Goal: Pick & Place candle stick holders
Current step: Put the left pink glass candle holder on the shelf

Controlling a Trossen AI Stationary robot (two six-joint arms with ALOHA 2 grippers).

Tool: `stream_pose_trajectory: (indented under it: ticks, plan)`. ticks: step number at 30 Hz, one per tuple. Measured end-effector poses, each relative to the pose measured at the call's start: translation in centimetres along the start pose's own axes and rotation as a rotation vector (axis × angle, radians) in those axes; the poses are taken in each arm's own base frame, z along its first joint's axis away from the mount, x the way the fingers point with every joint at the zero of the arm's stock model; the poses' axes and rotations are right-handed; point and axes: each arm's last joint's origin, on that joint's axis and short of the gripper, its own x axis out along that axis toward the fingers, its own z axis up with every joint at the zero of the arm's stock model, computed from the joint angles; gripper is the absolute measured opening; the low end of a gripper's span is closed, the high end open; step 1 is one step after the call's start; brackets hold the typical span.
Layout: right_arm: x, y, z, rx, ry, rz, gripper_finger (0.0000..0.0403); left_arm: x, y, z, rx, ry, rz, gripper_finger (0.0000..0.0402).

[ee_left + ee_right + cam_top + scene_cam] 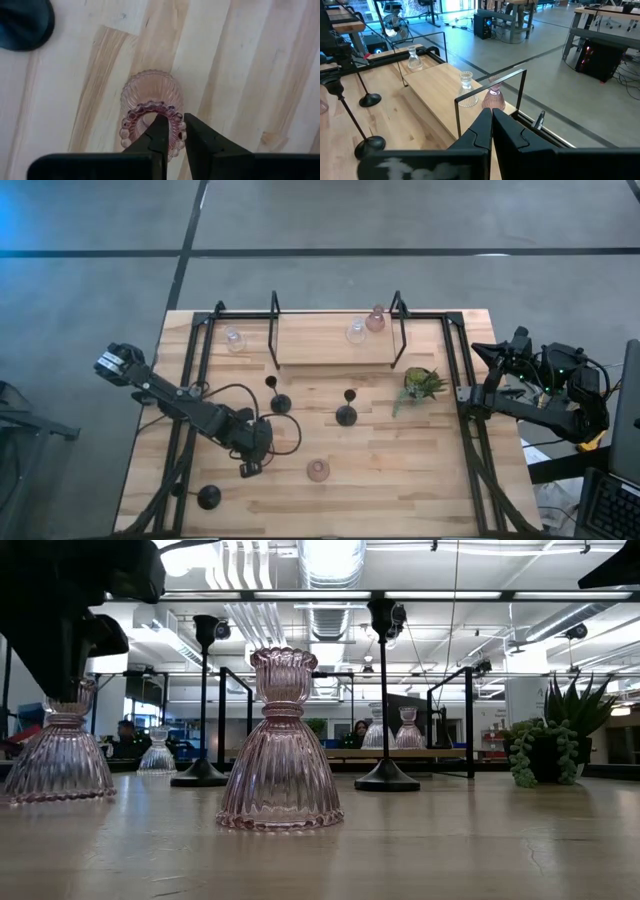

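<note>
Pale wooden bench [400,470], lower left of the overhead frame: the left end effector [172,131] pinches the beaded rim of a ribbed pink glass candle holder [150,100], seemingly the pick step. Next, a straight lift, firm on slick glass. The right end effector [491,120], fingers together, waits at right.

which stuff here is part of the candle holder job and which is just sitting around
Job:
pink holder in left gripper
left gripper
pink holder on table
black stem holders
clear holders on shelf and table
pink holder on shelf

Lying about:
green plant
shelf frame
</note>
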Motion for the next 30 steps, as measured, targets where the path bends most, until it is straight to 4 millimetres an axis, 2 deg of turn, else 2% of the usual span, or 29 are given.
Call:
stream_pose_trajectory:
  ticks: [5,11,18,25,30]
  plan:
    - [0.0,0.0,0.0,0.000,0.000,0.000,0.0008,-2.8,-0.3,0.7,-0.012,0.042,0.078,0.0026]
    - [0.0,0.0,0.0,0.000,0.000,0.000,0.0008,-8.2,-0.8,1.8,-0.061,0.031,0.141,0.0025]
    - [0.0,0.0,0.0,0.000,0.000,0.000,0.0008,-15.9,-1.0,3.0,-0.097,-0.118,0.078,0.0025]
    - [0.0,0.0,0.0,0.000,0.000,0.000,0.0008,-23.5,1.6,4.4,-0.119,-0.317,0.071,0.0025]
    - [0.0,0.0,0.0,0.000,0.000,0.000,0.0008,-26.6,4.7,5.7,-0.068,-0.457,0.144,0.0025]
